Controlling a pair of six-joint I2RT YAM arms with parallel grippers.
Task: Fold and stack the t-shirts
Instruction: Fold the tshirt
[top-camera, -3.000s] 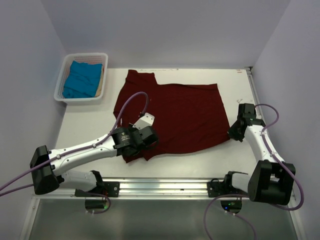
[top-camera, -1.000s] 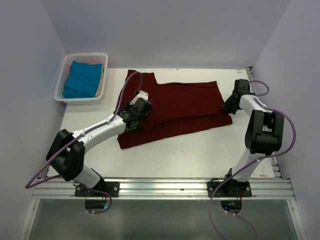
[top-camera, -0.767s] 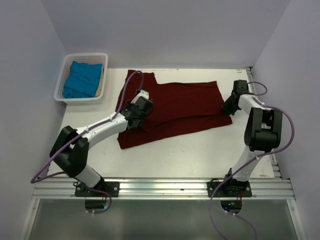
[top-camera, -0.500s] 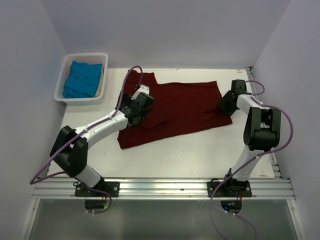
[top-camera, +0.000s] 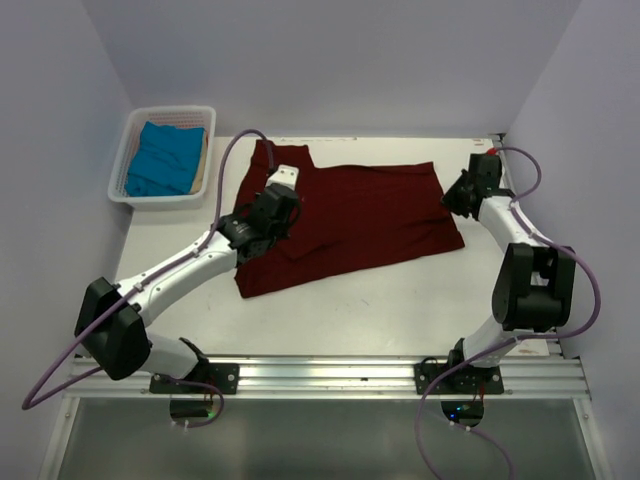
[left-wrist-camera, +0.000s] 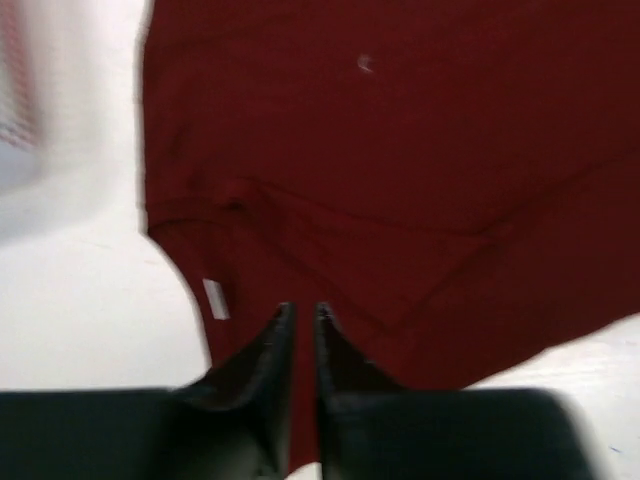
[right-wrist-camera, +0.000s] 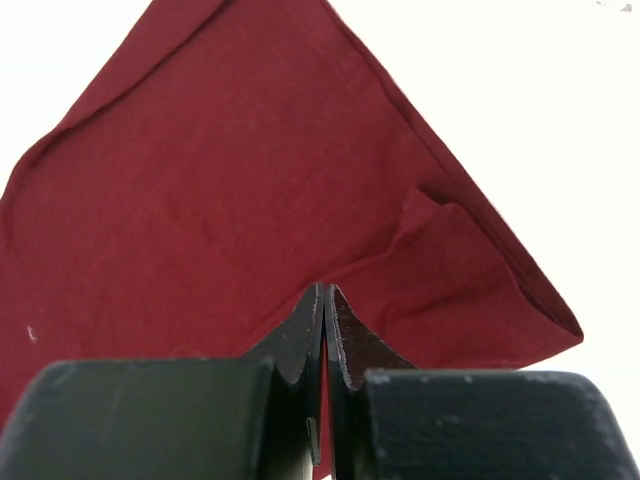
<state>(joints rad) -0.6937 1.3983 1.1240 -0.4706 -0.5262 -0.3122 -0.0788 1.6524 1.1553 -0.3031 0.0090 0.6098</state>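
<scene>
Maroon t-shirt (top-camera: 350, 215) is lying half-folded on the table (top-camera: 380, 310), teal t-shirt (top-camera: 165, 158) waiting in the basket (top-camera: 165, 200). Left gripper (left-wrist-camera: 303, 310) is hovering narrowly parted, right gripper (right-wrist-camera: 326, 290) closed empty; the next fold is likely needing matched, even edge pinches.

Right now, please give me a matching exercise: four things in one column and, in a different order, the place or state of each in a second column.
Column one
1. maroon shirt
2. teal shirt
3. basket
4. right gripper

Column two
A. shut, at the maroon shirt's right edge
B. white, at the far left corner
C. spread on the table
D. lying in the basket

Pairs: 1-C, 2-D, 3-B, 4-A
</scene>
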